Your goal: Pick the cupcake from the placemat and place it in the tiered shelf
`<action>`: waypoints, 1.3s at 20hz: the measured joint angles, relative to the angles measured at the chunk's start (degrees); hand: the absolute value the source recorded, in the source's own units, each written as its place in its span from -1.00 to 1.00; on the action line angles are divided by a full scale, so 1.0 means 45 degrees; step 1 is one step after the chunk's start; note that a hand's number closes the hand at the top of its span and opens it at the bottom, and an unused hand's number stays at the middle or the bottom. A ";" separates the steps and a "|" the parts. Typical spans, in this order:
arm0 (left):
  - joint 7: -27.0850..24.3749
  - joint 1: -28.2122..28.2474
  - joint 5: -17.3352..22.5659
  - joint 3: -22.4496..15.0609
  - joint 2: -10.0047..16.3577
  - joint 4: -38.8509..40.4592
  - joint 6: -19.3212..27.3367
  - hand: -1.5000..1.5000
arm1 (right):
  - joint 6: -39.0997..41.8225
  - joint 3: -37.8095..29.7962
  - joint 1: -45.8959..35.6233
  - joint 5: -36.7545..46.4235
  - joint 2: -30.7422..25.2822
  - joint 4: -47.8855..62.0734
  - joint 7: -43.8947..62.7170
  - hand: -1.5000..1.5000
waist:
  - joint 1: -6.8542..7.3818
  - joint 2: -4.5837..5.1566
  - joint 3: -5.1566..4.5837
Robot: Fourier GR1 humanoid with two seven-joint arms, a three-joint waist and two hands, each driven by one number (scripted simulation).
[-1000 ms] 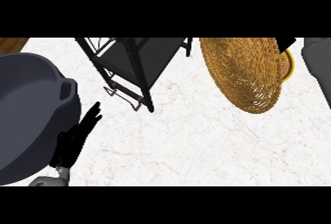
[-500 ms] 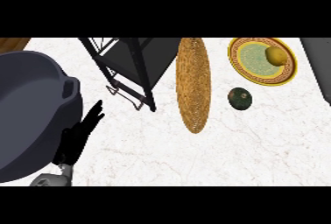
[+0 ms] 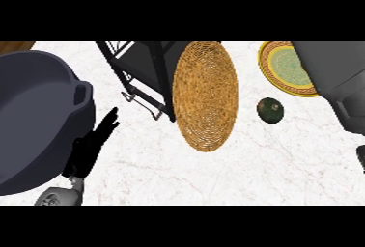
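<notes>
Cupcake off the mat, on the bare counter; left hand open and empty.

The small dark green lump, which I take for the cupcake, lies on the white counter, apart from everything. The woven mat is just beside it at 9 o'clock, and a yellow-rimmed plate sits near at 12 o'clock, partly hidden by a grey forearm. The black shelf frame stands at 10 o'clock, touching the mat's far edge. The left hand is well apart at 8 o'clock, fingers straight and pointing to 1 o'clock, beside a big dark pan. The right hand is only a black sliver at 4 o'clock; I cannot tell its state.
</notes>
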 measured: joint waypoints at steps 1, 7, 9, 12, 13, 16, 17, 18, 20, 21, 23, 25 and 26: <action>-0.0090 -0.0006 -0.0087 -0.0073 -0.0063 0.0024 0.0038 0.00 | -0.0020 0.0022 -0.0230 0.0097 0.0064 0.0254 -0.0056 1.00 | 0.0043 0.0018 0.0007; -0.0085 -0.0024 -0.0218 -0.0224 -0.0193 0.0045 0.0011 0.00 | -0.0244 0.0232 -0.1050 0.0664 0.0528 0.1343 -0.0449 1.00 | 0.0210 -0.0066 0.0047; -0.0089 -0.0070 -0.0167 -0.0165 -0.0170 0.0161 -0.0066 0.00 | -0.0219 0.0263 -0.1274 0.0779 0.0710 0.1580 -0.0486 1.00 | 0.0208 -0.0123 0.0058; -0.0087 -0.0074 -0.0211 -0.0245 -0.0207 0.0155 -0.0108 0.00 | -0.0113 0.0334 -0.1539 0.0982 0.0820 0.1934 -0.0441 1.00 | 0.0303 -0.0178 0.0057; -0.0082 -0.0087 -0.0261 -0.0291 -0.0266 0.0210 -0.0072 0.00 | -0.0047 0.0393 -0.1591 0.1073 0.0870 0.2017 -0.0461 1.00 | 0.0297 -0.0203 0.0061; -0.0105 -0.0102 -0.0268 -0.0310 -0.0249 0.0263 -0.0146 0.00 | 0.0401 0.0214 -0.1734 0.0993 0.0956 0.2301 -0.0426 1.00 | 0.0326 -0.0232 0.0087; -0.0104 -0.0147 -0.0261 -0.0296 -0.0223 0.0252 -0.0175 0.00 | 0.0692 -0.0102 -0.1729 0.0707 0.0951 0.2435 -0.0315 -1.00 | 0.0340 -0.0237 0.0112; -0.0110 -0.0132 -0.0256 -0.0311 -0.0225 0.0241 -0.0196 0.00 | 0.0982 -0.0475 -0.1692 0.0372 0.0890 0.2596 -0.0159 -1.00 | 0.0378 -0.0231 0.0139; -0.0137 -0.0167 -0.0265 -0.0296 -0.0170 0.0239 -0.0240 0.00 | 0.1575 -0.1271 -0.1576 -0.0363 0.0757 0.2925 0.0141 -1.00 | 0.0421 -0.0187 0.0189; -0.0142 -0.0197 -0.0275 -0.0297 -0.0182 0.0282 -0.0238 0.00 | 0.1889 -0.1655 -0.1538 -0.0727 0.0730 0.3083 0.0293 -1.00 | 0.0415 -0.0165 0.0212; -0.0100 -0.0286 -0.0262 -0.0292 -0.0154 0.0309 -0.0302 0.00 | 0.2406 -0.2433 -0.1333 -0.1475 0.0676 0.3354 0.0465 -1.00 | 0.0414 -0.0133 0.0266; -0.0034 -0.0325 -0.0277 -0.0343 -0.0240 0.0315 -0.0277 0.00 | 0.2719 -0.3221 -0.1188 -0.2239 0.0723 0.3527 0.0544 -1.00 | 0.0402 -0.0130 0.0305; -0.0083 -0.0321 -0.0305 -0.0355 -0.0243 0.0318 -0.0269 0.00 | 0.2757 -0.3570 -0.1129 -0.2571 0.0721 0.3562 0.0537 -1.00 | 0.0432 -0.0116 0.0313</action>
